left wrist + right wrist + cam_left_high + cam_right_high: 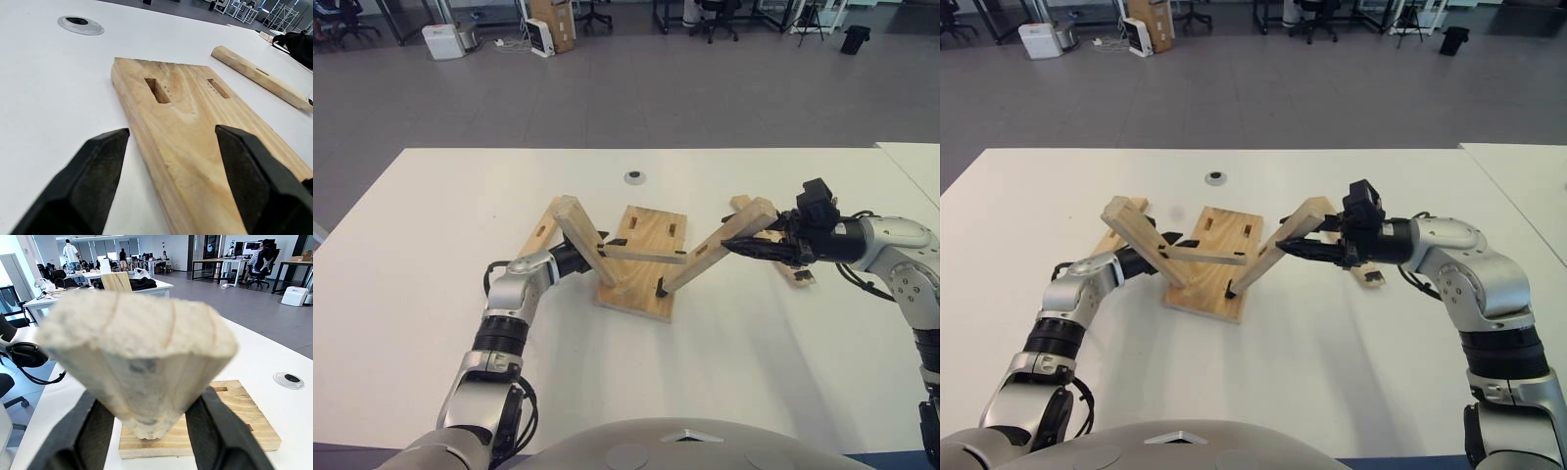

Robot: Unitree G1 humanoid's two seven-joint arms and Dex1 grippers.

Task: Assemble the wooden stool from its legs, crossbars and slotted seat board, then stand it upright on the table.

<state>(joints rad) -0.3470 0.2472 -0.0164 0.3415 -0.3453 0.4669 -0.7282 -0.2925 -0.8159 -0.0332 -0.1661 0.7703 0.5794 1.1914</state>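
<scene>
Currently the stool is held half-built over the seat board [651, 235], which lies flat on the surface [431, 245] with its long axis running away from the robot. Two legs are raised in a V above it. The left leg [576, 223] is leaned outward to the left and the right leg [705, 255] outward to the right, with both lower ends set at the board's near half. One crossbar [646, 255] reaches from the left leg toward the right one, roughly level.

The right claw [729, 245] is clamped on the right leg near its upper end, with wood gripped from both sides. The left claw [172, 131] is placed at the left leg's mid-length; it is not clamped there.

The coming move is judged to bring the right leg onto the crossbar's free end. The two slots [156, 90] seen in the board lie at its far end, beyond the legs' feet, but the left leg would stay where it stands and the right leg be moved left to meet the crossbar. Each arm is nearest its own leg.

Counted are one seat board, one crossbar, two raised legs, and two more slotted pieces lying flat, taken to be legs: the left flat piece [538, 233] behind the left leg and the right flat piece [254, 71] near the right claw.
</scene>
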